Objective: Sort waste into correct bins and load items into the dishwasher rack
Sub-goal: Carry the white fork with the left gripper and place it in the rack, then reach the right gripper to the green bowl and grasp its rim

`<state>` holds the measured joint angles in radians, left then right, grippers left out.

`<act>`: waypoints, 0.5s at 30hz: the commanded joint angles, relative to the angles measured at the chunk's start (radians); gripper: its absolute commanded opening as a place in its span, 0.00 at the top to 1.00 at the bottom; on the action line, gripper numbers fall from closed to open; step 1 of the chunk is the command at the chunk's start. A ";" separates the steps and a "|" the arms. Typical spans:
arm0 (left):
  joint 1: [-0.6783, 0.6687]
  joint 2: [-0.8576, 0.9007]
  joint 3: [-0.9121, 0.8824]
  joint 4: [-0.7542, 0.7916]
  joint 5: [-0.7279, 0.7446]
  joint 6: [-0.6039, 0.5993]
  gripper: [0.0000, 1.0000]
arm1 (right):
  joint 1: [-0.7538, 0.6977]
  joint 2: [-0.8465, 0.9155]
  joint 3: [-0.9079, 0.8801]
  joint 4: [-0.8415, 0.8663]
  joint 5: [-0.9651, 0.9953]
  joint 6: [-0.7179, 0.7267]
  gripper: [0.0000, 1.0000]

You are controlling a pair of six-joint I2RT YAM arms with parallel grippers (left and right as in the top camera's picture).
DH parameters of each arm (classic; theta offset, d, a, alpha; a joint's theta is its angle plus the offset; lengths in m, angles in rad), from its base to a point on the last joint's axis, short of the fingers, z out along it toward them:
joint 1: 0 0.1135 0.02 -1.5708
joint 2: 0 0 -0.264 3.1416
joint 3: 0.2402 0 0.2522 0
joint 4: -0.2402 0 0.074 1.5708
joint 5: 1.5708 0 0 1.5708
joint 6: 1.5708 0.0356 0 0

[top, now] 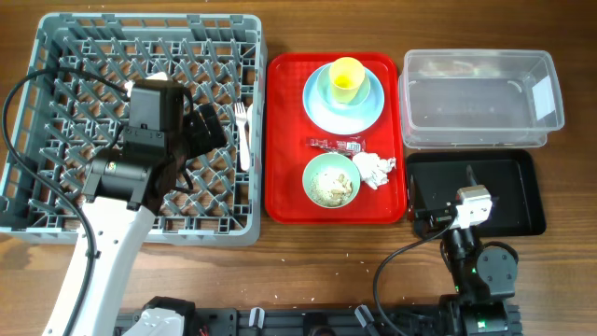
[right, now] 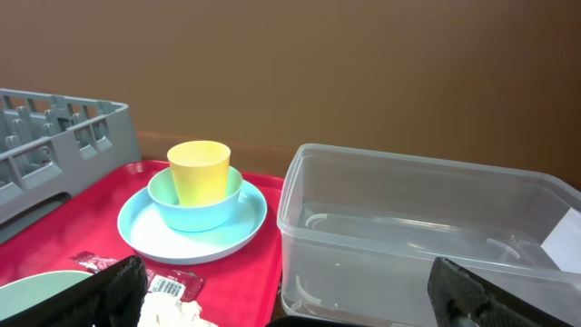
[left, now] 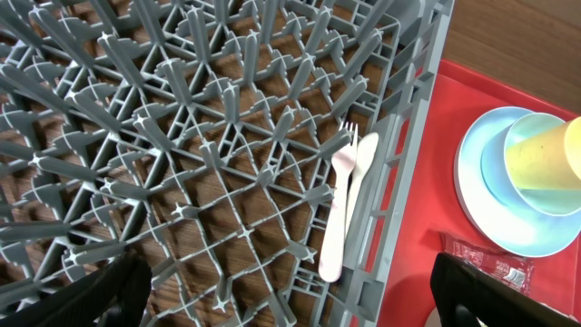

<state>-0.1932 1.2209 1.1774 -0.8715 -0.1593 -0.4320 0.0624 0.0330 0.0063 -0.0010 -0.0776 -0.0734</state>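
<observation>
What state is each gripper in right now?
Left gripper: open, holding nothing, above the rack.
Right gripper: open, holding nothing.

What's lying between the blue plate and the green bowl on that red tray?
A small red wrapper, seen in the overhead view; the plate and bowl flank it.

Left arm [top: 103,238]: white forearm, black wrist, looping black cable [top: 91,241]. Right arm [top: 478,266]: black, white wrist block [top: 473,203]. Left gripper [left: 290,292] and right gripper [right: 295,295]: black.
</observation>
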 commanded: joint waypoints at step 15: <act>0.006 0.004 0.001 0.001 0.009 -0.003 0.00 | 0.002 -0.002 0.061 0.066 -0.222 0.122 0.00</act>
<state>-0.1932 1.2209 1.1774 -0.8719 -0.1593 -0.4320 0.0624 0.0338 0.0093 0.0929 -0.1749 -0.0097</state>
